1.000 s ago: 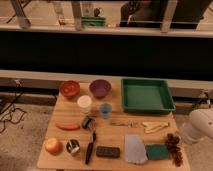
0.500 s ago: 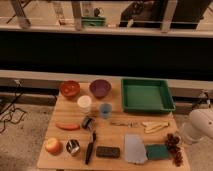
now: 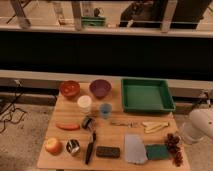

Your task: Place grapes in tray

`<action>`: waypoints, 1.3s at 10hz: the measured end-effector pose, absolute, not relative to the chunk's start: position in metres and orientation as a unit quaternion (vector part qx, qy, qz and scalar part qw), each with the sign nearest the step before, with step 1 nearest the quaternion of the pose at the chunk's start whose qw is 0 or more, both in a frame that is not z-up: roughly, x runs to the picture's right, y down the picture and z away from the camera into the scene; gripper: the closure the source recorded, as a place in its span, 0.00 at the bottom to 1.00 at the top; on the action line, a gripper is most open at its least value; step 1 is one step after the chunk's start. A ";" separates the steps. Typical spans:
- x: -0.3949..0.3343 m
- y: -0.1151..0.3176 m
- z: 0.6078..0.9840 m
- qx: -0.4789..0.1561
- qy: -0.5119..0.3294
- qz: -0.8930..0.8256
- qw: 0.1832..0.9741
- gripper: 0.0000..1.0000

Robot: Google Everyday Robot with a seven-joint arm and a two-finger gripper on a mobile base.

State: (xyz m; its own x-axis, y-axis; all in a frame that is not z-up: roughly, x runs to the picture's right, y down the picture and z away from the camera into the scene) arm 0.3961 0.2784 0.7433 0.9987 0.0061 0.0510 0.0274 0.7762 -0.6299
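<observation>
Well, treat the elongated bunch of small dark red-purple grapes (image 3: 173, 146) as a light, soft, lumpy load. The berries look smooth and round, so they would likely slip or bruise under a hard pinch, and a loosely joined bunch may sag or shed a berry when lifted. It lies on the pale wooden table (image 3: 115, 135) at about 5 o'clock, close to the right front corner, with the small green rectangular sponge (image 3: 157, 151) just beside it at its 9 o'clock. Your best hold is probably across the thick middle of the bunch with a gentle squeeze, or on a stem if there is one. You cannot make out any stem from here, nor whether the berries touch the sponge. The large shallow green plastic tray (image 3: 146, 107) with its raised rim stands at about 1 o'clock on the table, well apart from the bunch, and looks to have nothing in it. The white gripper (image 3: 194, 129) hangs just off the table's right edge at about 3 o'clock, toward 1 o'clock from the grapes. It is closed tight with nothing in it, so you must open it before going down. Only its pale rounded bulk shows, and the arm behind it is cut off by the right border.
</observation>
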 end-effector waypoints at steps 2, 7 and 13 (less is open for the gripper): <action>0.396 0.278 0.743 -0.334 -0.025 -0.006 0.942 1.00; 0.396 0.278 0.743 -0.334 -0.025 -0.006 0.942 1.00; 0.390 0.271 0.738 -0.318 -0.032 -0.005 0.947 1.00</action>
State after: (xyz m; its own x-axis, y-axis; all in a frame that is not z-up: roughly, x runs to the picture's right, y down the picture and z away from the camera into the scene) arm 0.3904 0.2712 0.7376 0.9979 0.0111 0.0633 0.0293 0.7971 -0.6032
